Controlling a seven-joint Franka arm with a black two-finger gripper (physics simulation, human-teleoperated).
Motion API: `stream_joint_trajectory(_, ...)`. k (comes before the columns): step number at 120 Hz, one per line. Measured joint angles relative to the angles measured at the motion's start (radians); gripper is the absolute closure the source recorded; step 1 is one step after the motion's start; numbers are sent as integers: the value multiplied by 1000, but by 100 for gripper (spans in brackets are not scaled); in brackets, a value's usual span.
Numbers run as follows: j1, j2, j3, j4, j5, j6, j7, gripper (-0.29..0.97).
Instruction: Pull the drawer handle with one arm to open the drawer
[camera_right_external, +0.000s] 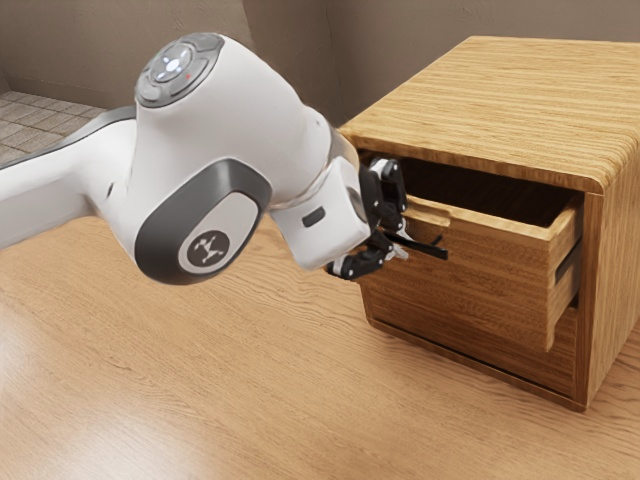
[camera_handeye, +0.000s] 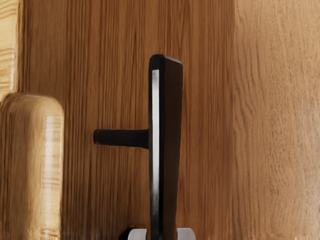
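Note:
A wooden cabinet (camera_right_external: 520, 90) stands on the table at the exterior view's right. Its drawer (camera_right_external: 480, 290) sticks partly out of the cabinet, and a dark gap shows above the drawer front. A thin black handle (camera_right_external: 428, 244) juts from the drawer front. My gripper (camera_right_external: 398, 246) is at that handle. In the wrist view the black handle bar (camera_handeye: 165, 145) stands on a short post (camera_handeye: 120, 137) against the drawer front (camera_handeye: 100, 60). The bar runs between my two light fingertips (camera_handeye: 137, 234), which press on it from both sides.
The wooden table (camera_right_external: 250, 400) stretches out in front of the cabinet and under my arm (camera_right_external: 200, 170). A tiled floor (camera_right_external: 30, 110) and a plain wall lie behind. A rounded wooden edge (camera_handeye: 30, 165) shows beside the handle in the wrist view.

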Motion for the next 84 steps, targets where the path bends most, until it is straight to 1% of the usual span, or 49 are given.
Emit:
stream_joint_trajectory(3,1,-16,-1,-16,0,-1,-1,76)
stream_joint_trajectory(12,0,-45,-4,-53,1,-1,-7,75)
stream_joint_trajectory(15,0,-53,-5,-63,1,-1,-10,81)
stream_joint_trajectory(21,-4,-77,-10,-87,0,-6,-14,80)
stream_joint_trajectory(28,2,-108,-25,-113,-6,-13,-19,74)
stream_joint_trajectory(45,-2,-140,-59,-130,-11,-38,-35,75)
stream_joint_trajectory(84,-12,-262,-62,-215,-8,-107,-66,77)
